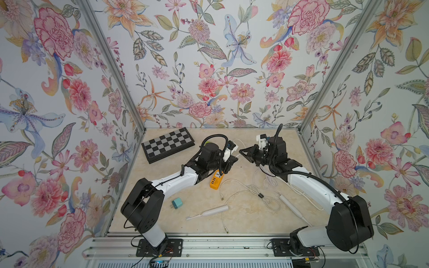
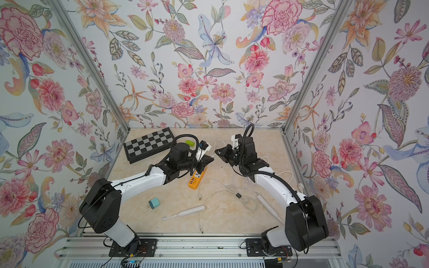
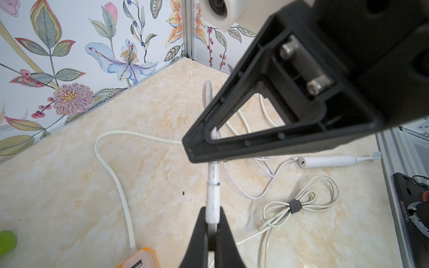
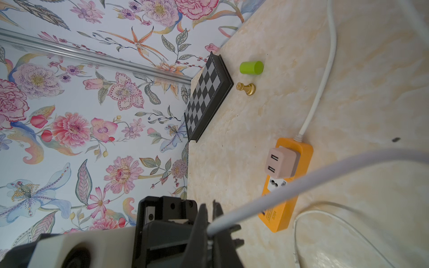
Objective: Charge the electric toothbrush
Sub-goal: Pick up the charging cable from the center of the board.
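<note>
Both arms meet over the middle of the bench (image 1: 162, 220), one white charging cable (image 4: 301, 176) between them: the left gripper (image 3: 212, 210) is clenched on its plug (image 3: 213, 197), the right gripper (image 4: 210, 205) pinches the cord just behind, likely to steady it. The orange power strip (image 4: 284, 215) carries a pink USB adapter (image 4: 282, 161), both ports empty. The electric toothbrush (image 1: 209, 211) lies untouched near the front edge.
</note>
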`<state>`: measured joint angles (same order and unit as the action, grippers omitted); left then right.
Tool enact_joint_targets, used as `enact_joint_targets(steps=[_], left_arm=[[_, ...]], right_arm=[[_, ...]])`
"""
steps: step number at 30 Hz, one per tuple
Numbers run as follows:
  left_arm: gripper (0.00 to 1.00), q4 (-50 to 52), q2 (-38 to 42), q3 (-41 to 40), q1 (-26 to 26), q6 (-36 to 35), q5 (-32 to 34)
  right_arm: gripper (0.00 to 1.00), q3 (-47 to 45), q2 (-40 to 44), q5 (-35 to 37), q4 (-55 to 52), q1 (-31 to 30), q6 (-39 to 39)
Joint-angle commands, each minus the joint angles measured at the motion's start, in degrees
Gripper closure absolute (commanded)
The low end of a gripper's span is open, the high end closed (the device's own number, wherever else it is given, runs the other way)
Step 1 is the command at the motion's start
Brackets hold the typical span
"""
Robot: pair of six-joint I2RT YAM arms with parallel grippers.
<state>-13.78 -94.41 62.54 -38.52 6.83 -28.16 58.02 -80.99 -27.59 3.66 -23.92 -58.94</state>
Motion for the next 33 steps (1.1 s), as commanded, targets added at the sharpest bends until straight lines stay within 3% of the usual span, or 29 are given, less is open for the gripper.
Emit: enact_joint_targets(steps=[1, 8, 17, 22, 25, 29, 33], left_arm=[[0.99, -2.44, 3.02, -0.18, 0.2, -0.11, -0.4], [1.0, -5.54, 6.42, -2.98, 0.22, 2.25, -1.64], [1.0, -4.45, 7.62, -3.69, 0.2, 1.09, 2.06], [0.69, -2.27, 7.9, -3.49, 0.2, -0.05, 1.5], [0.57, -0.95, 9.16, -4.71, 0.29, 0.25, 0.09], [0.48, -0.92, 11.54, -6.94, 0.25, 1.2, -1.59], [0.45, -2.31, 12.26, -6.9, 0.38, 3.56, -3.55]], right_arm=[[1.0, 2.18, 0.73, -0.31, -0.59, -0.35, 1.86], [0.97, 2.63, 1.69, -1.02, -0.46, -0.27, 4.25], [0.97, 1.84, 3.18, -1.53, 0.27, -0.17, 6.38], [1.0, -0.25, 4.26, -2.78, 6.97, 0.04, 6.62], [1.0, -2.9, 4.45, -4.95, 14.52, 0.96, 5.17], [1.0, -6.02, 4.57, -7.82, 22.74, 2.7, 6.06], [1.0, -9.21, 4.83, -12.18, 31.42, 4.5, 8.43]])
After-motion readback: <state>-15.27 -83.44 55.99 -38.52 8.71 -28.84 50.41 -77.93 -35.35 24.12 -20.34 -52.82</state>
